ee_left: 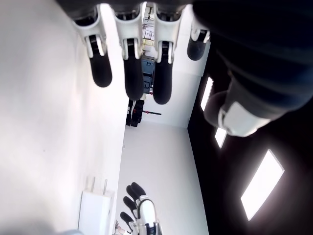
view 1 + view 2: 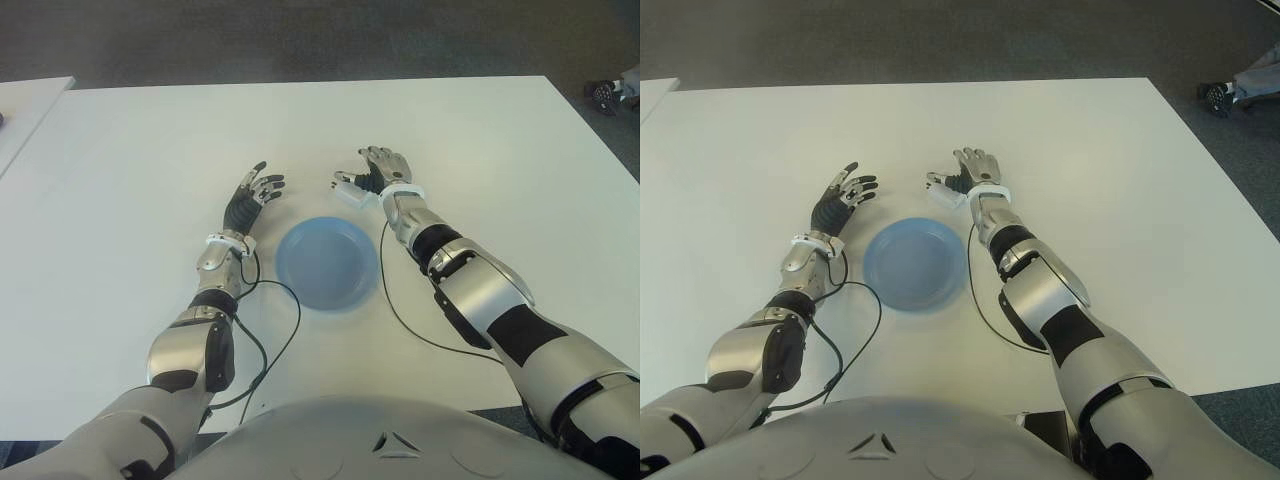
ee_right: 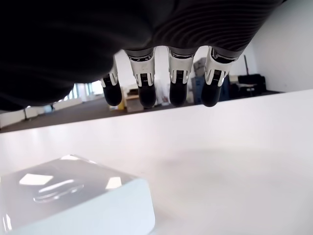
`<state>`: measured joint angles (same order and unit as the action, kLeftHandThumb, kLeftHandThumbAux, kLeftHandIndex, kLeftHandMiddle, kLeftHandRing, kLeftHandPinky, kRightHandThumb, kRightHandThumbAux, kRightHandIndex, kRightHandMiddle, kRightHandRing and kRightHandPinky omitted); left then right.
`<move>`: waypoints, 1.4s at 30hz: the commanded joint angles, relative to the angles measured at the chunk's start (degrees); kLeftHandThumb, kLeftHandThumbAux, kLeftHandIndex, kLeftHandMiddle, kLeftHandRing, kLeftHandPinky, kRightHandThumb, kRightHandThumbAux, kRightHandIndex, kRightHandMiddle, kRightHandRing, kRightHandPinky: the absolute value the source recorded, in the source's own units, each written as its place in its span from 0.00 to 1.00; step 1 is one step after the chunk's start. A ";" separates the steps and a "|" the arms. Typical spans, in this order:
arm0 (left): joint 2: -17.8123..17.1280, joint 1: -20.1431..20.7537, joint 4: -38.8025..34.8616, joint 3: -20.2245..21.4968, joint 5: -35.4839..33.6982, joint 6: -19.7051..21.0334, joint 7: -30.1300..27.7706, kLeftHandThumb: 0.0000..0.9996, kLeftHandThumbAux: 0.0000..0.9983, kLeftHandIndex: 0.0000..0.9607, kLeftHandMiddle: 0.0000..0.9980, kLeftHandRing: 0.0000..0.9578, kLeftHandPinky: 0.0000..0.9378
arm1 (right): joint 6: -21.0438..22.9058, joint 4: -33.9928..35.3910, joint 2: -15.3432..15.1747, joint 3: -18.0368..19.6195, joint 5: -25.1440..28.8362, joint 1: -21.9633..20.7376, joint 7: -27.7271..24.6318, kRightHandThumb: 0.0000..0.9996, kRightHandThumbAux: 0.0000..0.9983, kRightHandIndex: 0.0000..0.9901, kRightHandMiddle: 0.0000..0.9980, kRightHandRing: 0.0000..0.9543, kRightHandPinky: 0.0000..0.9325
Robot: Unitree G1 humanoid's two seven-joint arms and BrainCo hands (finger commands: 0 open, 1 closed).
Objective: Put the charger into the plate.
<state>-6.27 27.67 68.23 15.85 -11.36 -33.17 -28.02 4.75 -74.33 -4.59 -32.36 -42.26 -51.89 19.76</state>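
Note:
The white charger (image 2: 352, 194) lies on the white table (image 2: 480, 150), just beyond the far right rim of the blue plate (image 2: 328, 262). My right hand (image 2: 372, 168) is over and right beside the charger, fingers (image 3: 178, 93) stretched out and not closed on it. In the right wrist view the charger (image 3: 73, 196) sits under the palm, apart from the fingertips. My left hand (image 2: 256, 192) shows left of the plate with fingers (image 1: 132, 73) spread and holding nothing. The left wrist view also catches the charger (image 1: 95, 210), prongs up, with the right hand (image 1: 139, 215) behind it.
A black cable (image 2: 272, 340) loops on the table from my left forearm toward my body, and another (image 2: 400, 310) runs along the right arm. A second white table (image 2: 20, 110) stands at the far left. A dark object (image 2: 608, 94) is on the floor past the far right corner.

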 commanded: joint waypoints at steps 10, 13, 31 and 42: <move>-0.16 -2.09 1.63 -0.66 0.71 2.93 0.48 0.15 0.62 0.06 0.28 0.27 0.20 | -1.02 -0.93 0.17 -0.09 0.43 2.81 1.10 0.31 0.08 0.00 0.00 0.00 0.00; -0.18 -2.08 1.64 -0.84 0.92 2.96 1.03 0.14 0.63 0.06 0.28 0.28 0.22 | -1.68 -1.38 0.28 -0.37 0.22 4.29 1.85 0.31 0.08 0.00 0.00 0.00 0.00; -0.23 -2.16 1.71 -1.37 1.05 2.64 2.04 0.10 0.64 0.07 0.29 0.30 0.25 | -3.71 -2.87 -0.21 -1.23 -0.42 7.52 2.57 0.29 0.07 0.00 0.00 0.00 0.00; -0.22 -2.30 1.58 -1.43 1.09 2.38 2.06 0.09 0.62 0.07 0.30 0.31 0.25 | -4.04 -3.07 0.00 -1.59 -0.36 8.22 2.80 0.30 0.08 0.00 0.00 0.00 0.00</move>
<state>-6.56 27.71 68.14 14.80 -11.16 -32.92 -26.98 1.17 -76.15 -4.90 -33.57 -42.64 -46.15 23.76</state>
